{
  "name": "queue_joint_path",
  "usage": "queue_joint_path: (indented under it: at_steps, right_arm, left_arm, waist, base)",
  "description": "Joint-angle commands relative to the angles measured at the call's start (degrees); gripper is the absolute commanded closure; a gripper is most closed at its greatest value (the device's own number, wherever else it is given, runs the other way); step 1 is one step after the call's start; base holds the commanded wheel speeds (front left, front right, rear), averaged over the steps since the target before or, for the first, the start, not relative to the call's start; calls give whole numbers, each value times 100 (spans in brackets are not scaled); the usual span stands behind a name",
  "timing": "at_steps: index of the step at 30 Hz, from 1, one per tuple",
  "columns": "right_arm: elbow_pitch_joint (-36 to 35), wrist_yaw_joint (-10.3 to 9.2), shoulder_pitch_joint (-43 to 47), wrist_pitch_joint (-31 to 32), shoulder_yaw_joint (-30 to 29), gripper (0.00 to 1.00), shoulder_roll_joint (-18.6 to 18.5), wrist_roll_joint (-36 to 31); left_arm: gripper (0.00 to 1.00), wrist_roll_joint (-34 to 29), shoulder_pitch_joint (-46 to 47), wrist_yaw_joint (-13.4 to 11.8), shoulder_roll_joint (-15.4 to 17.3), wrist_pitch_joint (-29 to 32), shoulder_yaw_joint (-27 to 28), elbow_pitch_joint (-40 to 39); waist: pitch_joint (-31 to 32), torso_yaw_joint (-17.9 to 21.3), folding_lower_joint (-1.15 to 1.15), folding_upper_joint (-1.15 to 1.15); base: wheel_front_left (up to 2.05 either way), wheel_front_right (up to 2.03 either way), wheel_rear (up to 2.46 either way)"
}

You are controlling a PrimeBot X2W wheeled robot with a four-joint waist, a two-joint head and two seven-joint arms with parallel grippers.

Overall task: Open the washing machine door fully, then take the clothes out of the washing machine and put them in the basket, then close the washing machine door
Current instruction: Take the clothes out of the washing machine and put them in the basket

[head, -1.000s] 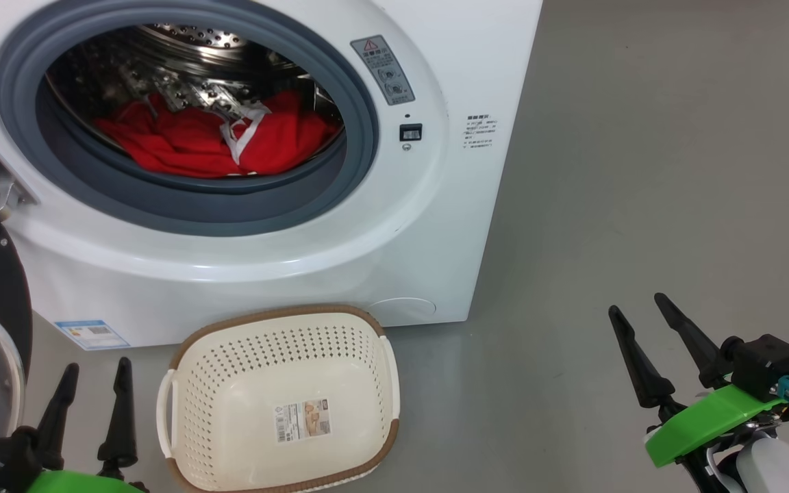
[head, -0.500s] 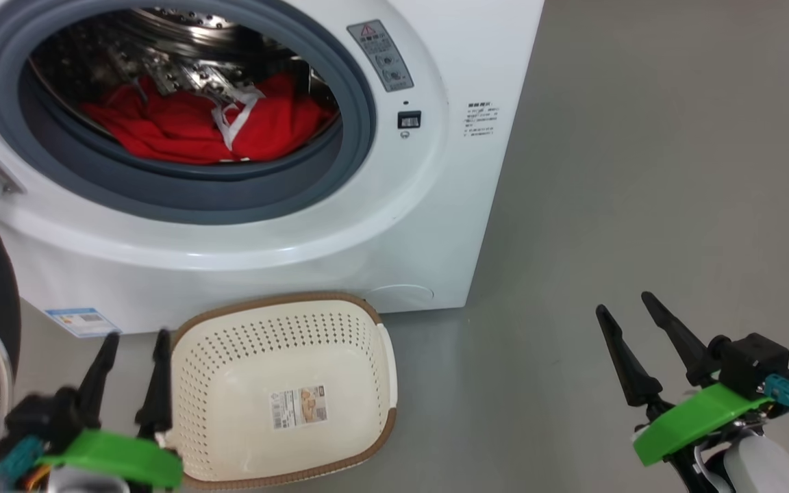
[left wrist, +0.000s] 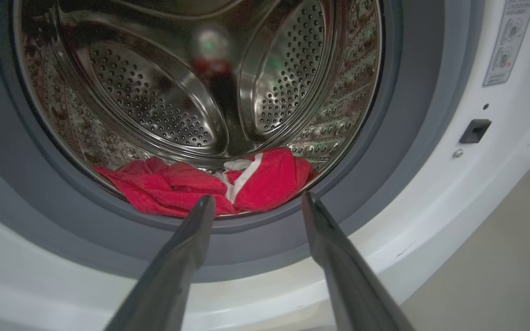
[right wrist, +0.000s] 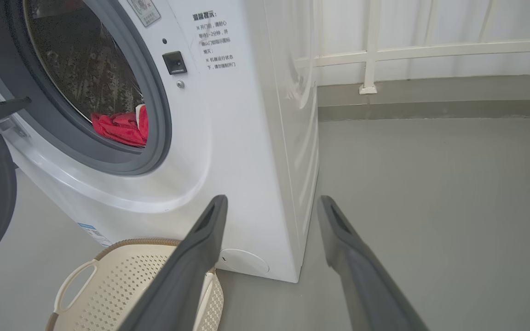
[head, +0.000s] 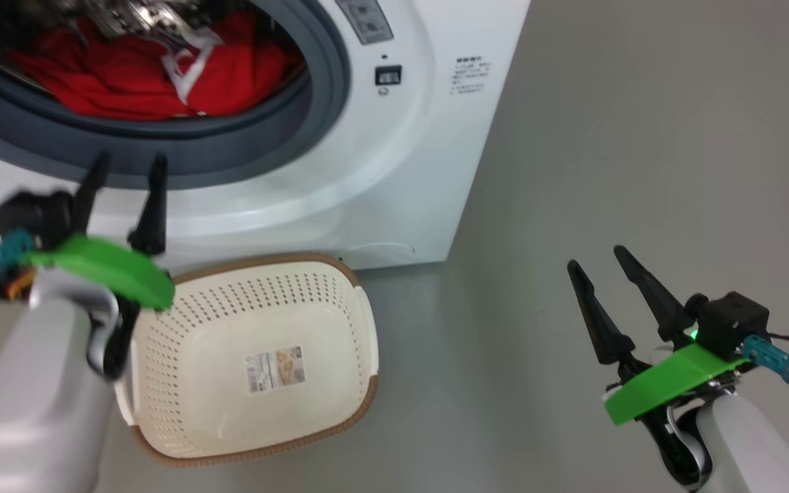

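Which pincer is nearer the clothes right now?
Left. The left pincer is open just before the grey drum ring, pointing at the clothes; the right pincer hangs open over the floor, off the washer's right side.

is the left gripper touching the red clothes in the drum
Apart. In the head view the open left gripper is outside the washing machine, fingertips low over the grey drum ring, with a band of ring showing between them and the clothes.

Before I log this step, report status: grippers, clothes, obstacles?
Left gripper open, facing drum mouth. Right gripper open, over floor. Clothes in washing machine; basket empty. Nothing in the way.
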State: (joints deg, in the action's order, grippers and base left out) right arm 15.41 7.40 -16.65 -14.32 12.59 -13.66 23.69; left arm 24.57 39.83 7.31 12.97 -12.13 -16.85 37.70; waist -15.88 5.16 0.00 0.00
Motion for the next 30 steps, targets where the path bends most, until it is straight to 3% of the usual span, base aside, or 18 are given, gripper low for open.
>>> queue_joint_path:
  at_steps: [1,14,30]
  right_arm:
    - [-153,9,-142,-68,146,0,47,-79]
    - [-198,9,-635,-68,326,0,308,-174]
    - [-221,9,-1003,-68,594,0,548,-224]
  left_arm:
    - [0,164,572,18,289,69,-9,132]
    - [0,842,2498,18,681,542,-1085,1207]
    - [0,1762,3613,18,1288,926,-2564,1858]
  waist:
    - [-341,224,0,0]
    - [-1143,572,0,0]
    - [-1614,862,0,0]
  base:
    - [0,0,0]
    - [0,0,0]
    - [0,0,0]
